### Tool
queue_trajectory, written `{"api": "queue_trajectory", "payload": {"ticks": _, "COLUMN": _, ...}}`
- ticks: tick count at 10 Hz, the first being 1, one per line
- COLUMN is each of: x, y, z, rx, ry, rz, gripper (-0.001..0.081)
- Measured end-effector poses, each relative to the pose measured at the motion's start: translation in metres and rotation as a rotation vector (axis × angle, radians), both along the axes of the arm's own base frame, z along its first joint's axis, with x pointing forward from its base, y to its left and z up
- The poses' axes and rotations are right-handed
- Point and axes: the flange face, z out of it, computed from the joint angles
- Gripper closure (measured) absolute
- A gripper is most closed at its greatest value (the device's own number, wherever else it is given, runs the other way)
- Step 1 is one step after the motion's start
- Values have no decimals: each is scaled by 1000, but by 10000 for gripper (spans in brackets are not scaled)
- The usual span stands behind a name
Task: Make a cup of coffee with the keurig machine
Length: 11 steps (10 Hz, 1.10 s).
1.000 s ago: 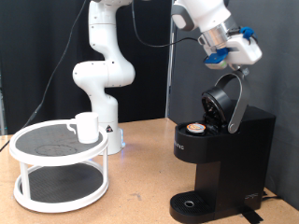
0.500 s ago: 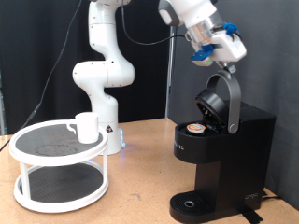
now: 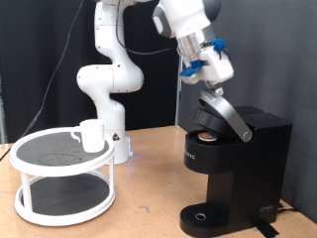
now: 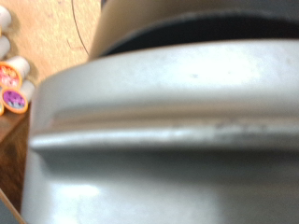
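The black keurig machine [image 3: 243, 169] stands at the exterior view's right. Its hinged lid [image 3: 224, 113] with the silver handle is tilted about halfway down over the chamber, where a brown-topped pod [image 3: 205, 136] shows. My gripper [image 3: 201, 72] is just above the lid's raised end and seems to press on it. The wrist view is filled by the silver lid panel [image 4: 168, 149], very close. The white cup [image 3: 91, 134] stands on the top tier of the white round stand [image 3: 59, 186] at the exterior view's left, far from the gripper.
The arm's white base column [image 3: 109, 84] stands behind the stand. The machine's round drip base [image 3: 206, 216] has nothing on it. Spare pods [image 4: 13, 86] lie on the wooden surface at the edge of the wrist view.
My gripper has moved down and towards the exterior view's left, and the lid has swung from upright to about half shut. The cup has not moved.
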Motion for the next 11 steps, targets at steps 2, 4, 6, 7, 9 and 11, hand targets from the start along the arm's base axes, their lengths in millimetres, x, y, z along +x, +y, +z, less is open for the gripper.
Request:
{"api": "queue_trajectory", "payload": {"ticks": 2, "x": 0, "y": -17, "z": -22, "rx": -15, "ry": 10, "rz": -12, "gripper": 806}}
{"api": "queue_trajectory", "payload": {"ticks": 4, "x": -1, "y": -30, "z": -38, "rx": -26, "ry": 6, "rz": 2, "gripper": 806}}
{"api": "queue_trajectory", "payload": {"ticks": 6, "x": -2, "y": -37, "z": -52, "rx": -33, "ry": -20, "rz": 6, "gripper": 806}}
{"api": "queue_trajectory", "payload": {"ticks": 7, "x": -4, "y": -39, "z": -59, "rx": -33, "ry": -37, "rz": 8, "gripper": 806}}
{"api": "queue_trajectory", "payload": {"ticks": 9, "x": -4, "y": -54, "z": -64, "rx": -49, "ry": -78, "rz": -12, "gripper": 806}}
{"api": "queue_trajectory", "payload": {"ticks": 11, "x": -5, "y": -65, "z": -68, "rx": -50, "ry": -88, "rz": -10, "gripper": 806}}
